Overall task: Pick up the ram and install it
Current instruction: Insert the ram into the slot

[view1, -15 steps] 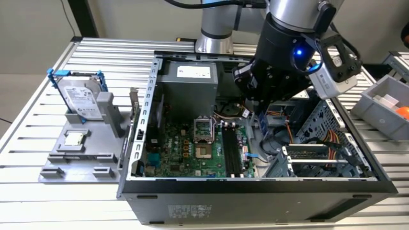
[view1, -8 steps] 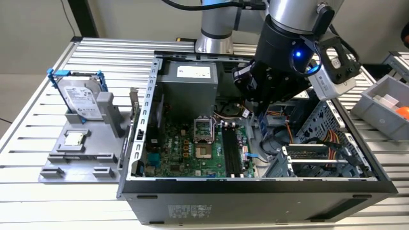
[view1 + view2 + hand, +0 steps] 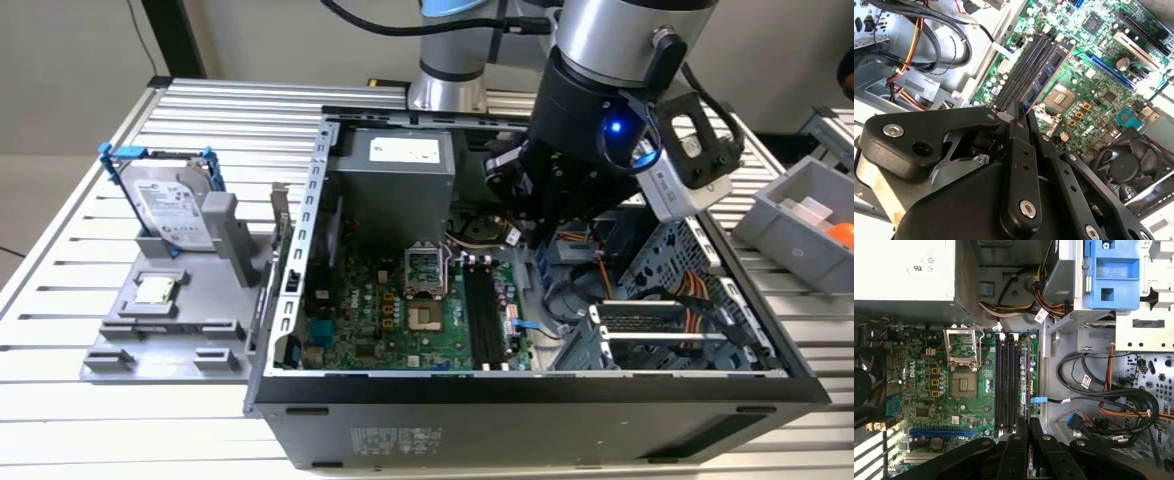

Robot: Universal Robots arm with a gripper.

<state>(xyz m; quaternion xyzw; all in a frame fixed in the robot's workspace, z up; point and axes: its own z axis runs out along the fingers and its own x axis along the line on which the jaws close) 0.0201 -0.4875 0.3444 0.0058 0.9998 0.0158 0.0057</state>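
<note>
Black tool (image 3: 1021, 116) linkages fill the foreground of both wrist views, the fingertips pinched on one end of the ram (image 3: 1048, 75). Computer case (image 3: 534, 385), lying open on the slatted counter (image 3: 80, 420), exposes the green motherboard (image 3: 387, 310). Ram: blue-green stick held above the black memory slots (image 3: 1006, 382), beside the processor socket (image 3: 963, 385).

Counted: one open case (image 3: 534, 385), one motherboard (image 3: 400, 310), four black slots (image 3: 1005, 385), one ram (image 3: 1046, 75), one fan (image 3: 1126, 167), one hard drive (image 3: 167, 205), one chip (image 3: 158, 290), one gripper (image 3: 1024, 427).
</note>
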